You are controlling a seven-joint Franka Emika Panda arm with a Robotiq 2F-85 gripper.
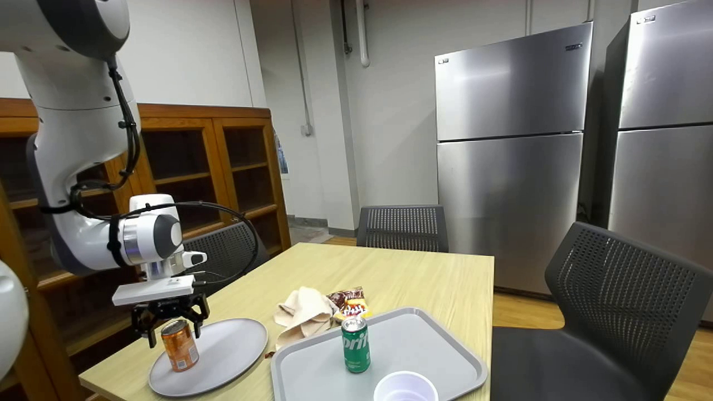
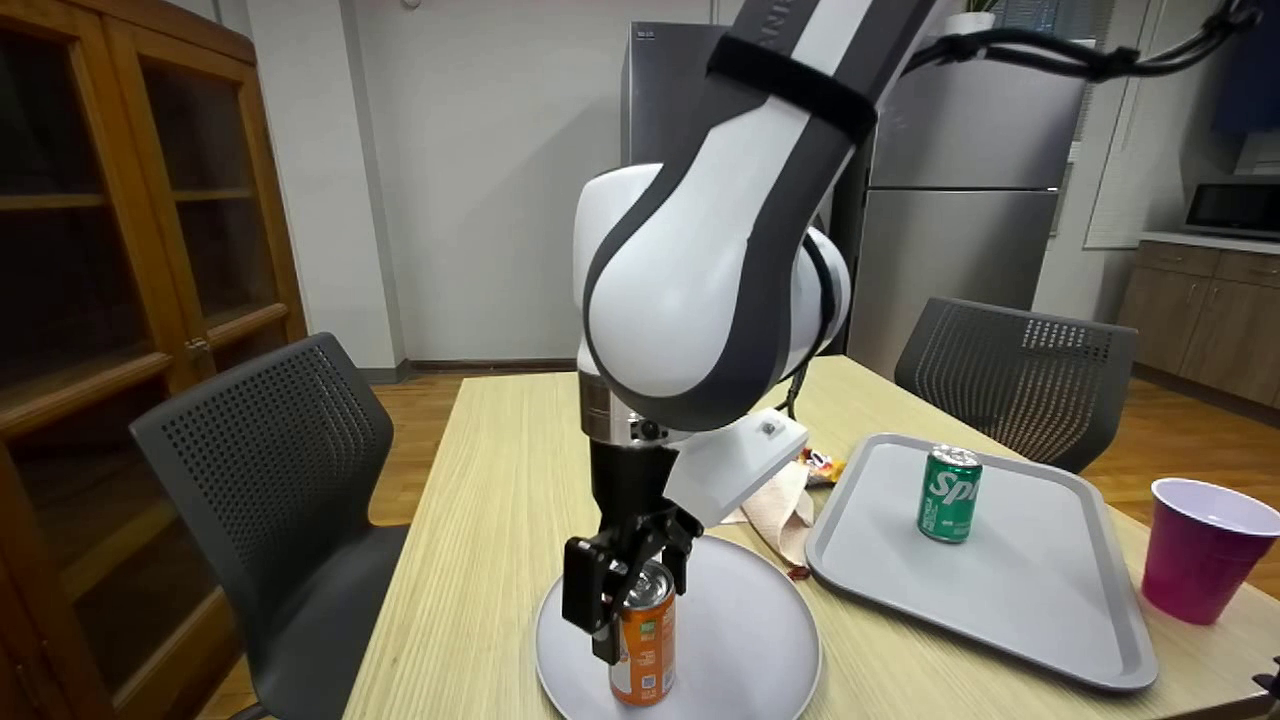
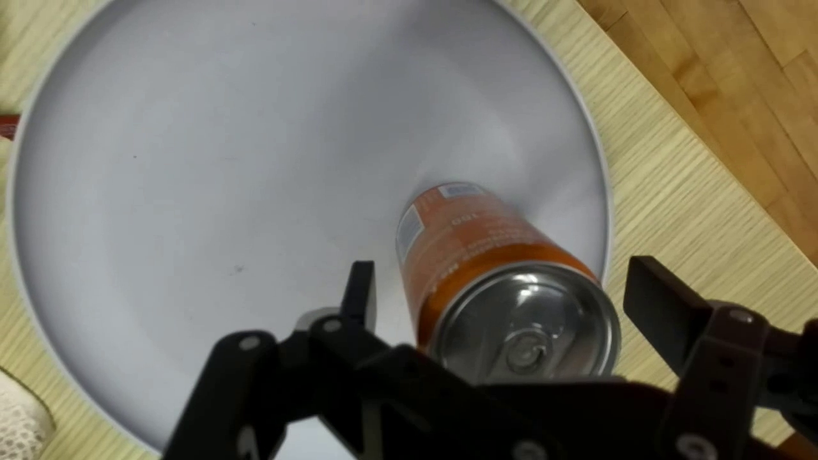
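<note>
Orange can upright on gry plate; pincer spread wide arnd can's top.

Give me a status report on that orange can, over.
Pincer open, astride orange can. Standing upright on gray plate, not gripped. Green can apart, on tray, out of the way.

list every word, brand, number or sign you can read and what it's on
"Spri", pieced together from both exterior views: green can; its small print is unreadable
Too small or blurred to read: print on the orange can, lettering on the snack wrapper, fridge badges, faint arm lettering
</note>
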